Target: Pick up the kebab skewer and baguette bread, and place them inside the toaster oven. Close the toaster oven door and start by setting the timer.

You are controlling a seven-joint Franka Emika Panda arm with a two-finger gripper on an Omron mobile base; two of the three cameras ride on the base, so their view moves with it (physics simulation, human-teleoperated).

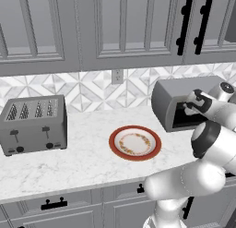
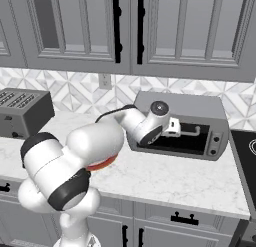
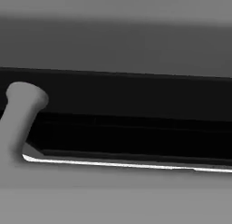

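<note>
Marble counter [image 1: 83,162] — one toaster oven [image 2: 200,108], one plate [image 1: 135,143], one toaster [image 1: 33,123] — hand [image 2: 176,127] spread.

Both base views look forward and down over the counter [image 1: 83,162] from behind the arm, left and right, sharing the toaster oven [image 2: 180,123]. The hand view faces its door [image 3: 127,119] very close.

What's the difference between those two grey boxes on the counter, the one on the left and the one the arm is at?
The toaster has four slots on top and levers with knobs on its front; the toaster oven has a dark front cavity and a bar handle. The toaster stands alone at the left; the arm's hand is at the toaster oven's front. Both are grey metal boxes on the marble counter.
</note>
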